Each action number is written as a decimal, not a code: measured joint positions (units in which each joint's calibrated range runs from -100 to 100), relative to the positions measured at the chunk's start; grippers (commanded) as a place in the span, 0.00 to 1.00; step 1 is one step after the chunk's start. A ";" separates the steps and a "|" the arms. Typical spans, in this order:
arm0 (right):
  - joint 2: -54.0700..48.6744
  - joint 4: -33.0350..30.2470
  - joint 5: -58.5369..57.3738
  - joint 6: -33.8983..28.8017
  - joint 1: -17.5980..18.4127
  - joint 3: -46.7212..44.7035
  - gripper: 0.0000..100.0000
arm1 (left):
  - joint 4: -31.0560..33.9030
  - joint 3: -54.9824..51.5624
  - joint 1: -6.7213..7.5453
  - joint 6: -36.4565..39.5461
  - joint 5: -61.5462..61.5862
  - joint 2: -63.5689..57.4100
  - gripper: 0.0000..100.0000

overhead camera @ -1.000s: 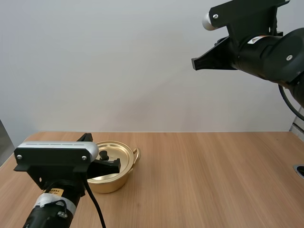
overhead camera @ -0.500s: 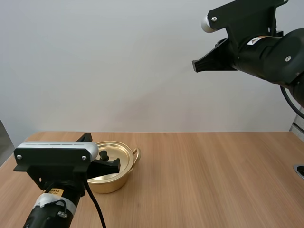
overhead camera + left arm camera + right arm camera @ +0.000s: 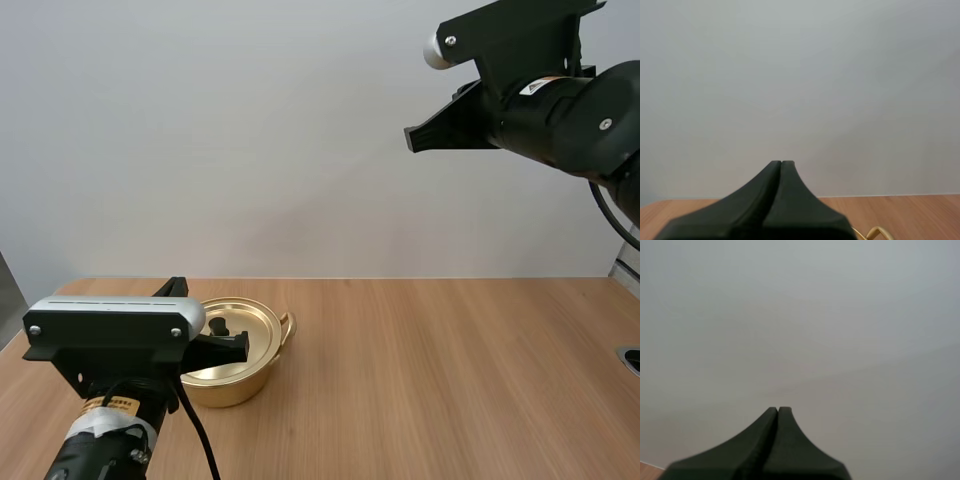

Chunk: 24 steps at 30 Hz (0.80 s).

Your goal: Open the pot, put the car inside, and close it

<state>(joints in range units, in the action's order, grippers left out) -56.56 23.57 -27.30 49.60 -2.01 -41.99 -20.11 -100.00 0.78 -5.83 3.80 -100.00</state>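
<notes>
Probably the lid (image 3: 262, 330) of the pot (image 3: 245, 378) is light, stiff and slick, so pinch its black knob (image 3: 219, 326). The left gripper (image 3: 781, 167) and right gripper (image 3: 778, 412) are both clenched, empty.

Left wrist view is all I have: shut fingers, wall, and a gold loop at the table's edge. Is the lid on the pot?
Observer: Yes. From the high view, the lid sits flat on the pot, with its black knob upright.
Operator: Where is my gripper relative to that knob?
Observer: The left gripper is held well above the lid's height, on the near side of the knob, not around it.
Operator: Is the other arm in the way?
Observer: No. The right gripper is held high above the table, far off to the pot's right.
</notes>
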 measured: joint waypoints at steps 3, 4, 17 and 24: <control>0.00 0.00 0.00 0.00 0.00 0.00 0.00 | 5.01 0.00 0.00 4.38 4.01 0.00 0.00; 0.00 0.00 0.00 0.00 0.00 0.00 0.00 | 6.81 0.00 0.00 5.91 5.79 0.00 0.00; 0.00 0.10 0.00 0.00 0.00 0.00 0.00 | 26.96 0.00 0.00 24.61 26.49 0.00 0.00; 0.00 0.10 0.00 0.00 0.00 0.00 0.00 | 27.52 0.00 0.00 26.21 26.15 0.00 0.00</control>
<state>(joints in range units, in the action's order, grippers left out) -56.56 23.67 -27.30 49.60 -2.01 -41.99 7.41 -100.00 0.78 20.39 29.95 -100.00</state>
